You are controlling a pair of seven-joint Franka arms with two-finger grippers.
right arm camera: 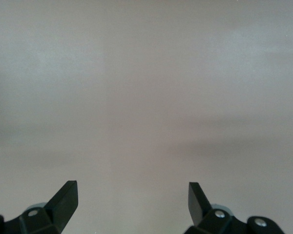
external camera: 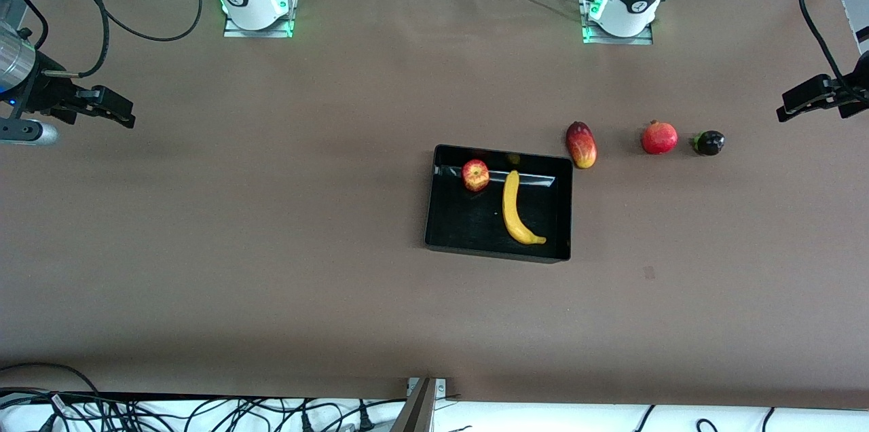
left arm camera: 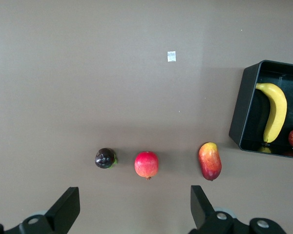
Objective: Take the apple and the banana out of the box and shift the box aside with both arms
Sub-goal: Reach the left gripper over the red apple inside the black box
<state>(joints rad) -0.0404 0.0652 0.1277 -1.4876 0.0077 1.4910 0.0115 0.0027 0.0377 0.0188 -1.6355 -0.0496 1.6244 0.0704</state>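
Glossy black plastic box [external camera: 499, 250] walls are crowding the small red apple [external camera: 475, 174] and long yellow banana [external camera: 516, 210], risking a slipped grasp, while the left claw [external camera: 808, 98] and right claw [external camera: 102, 106] are hovering wide open and empty over the desk's ends

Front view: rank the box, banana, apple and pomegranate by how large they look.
1. box
2. banana
3. pomegranate and apple: nearly alike; the pomegranate looks a touch bigger, but too close to rank firmly.

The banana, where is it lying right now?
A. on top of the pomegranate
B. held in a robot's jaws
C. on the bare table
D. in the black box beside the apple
D: the banana lies inside the box, with the apple beside it.
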